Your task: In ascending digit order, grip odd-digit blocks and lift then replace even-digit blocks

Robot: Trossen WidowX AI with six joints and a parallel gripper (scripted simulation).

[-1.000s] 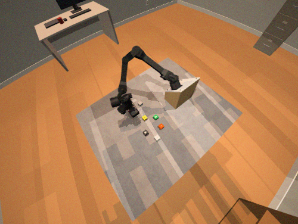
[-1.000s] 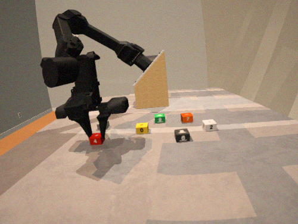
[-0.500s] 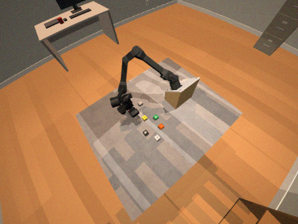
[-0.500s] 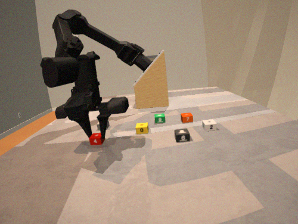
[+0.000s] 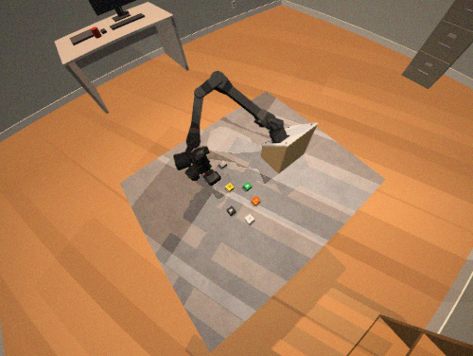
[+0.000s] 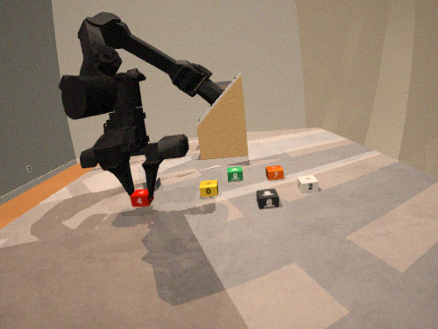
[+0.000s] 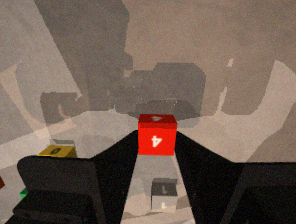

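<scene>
The claw (image 6: pixel 141 192), narrowed partway, grips the red 4 block (image 6: pixel 141 198) between its fingertips, raised slightly off the mat (image 6: pixel 280 245), left of the yellow 0 block (image 6: pixel 208 188).

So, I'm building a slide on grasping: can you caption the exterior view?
Gripper shut on the red block marked 4, with five other digit blocks untouched to the right.

Orange plank floor (image 5: pixel 355 85) under a grey patchwork mat (image 5: pixel 246 265). Pale desk (image 5: pixel 113 33) with monitor (image 5: pixel 111 6) and keyboard (image 5: pixel 127 21) against the grey wall (image 5: pixel 28 85). Grey drawer cabinet (image 5: pixel 442 43) stands far right.
</scene>
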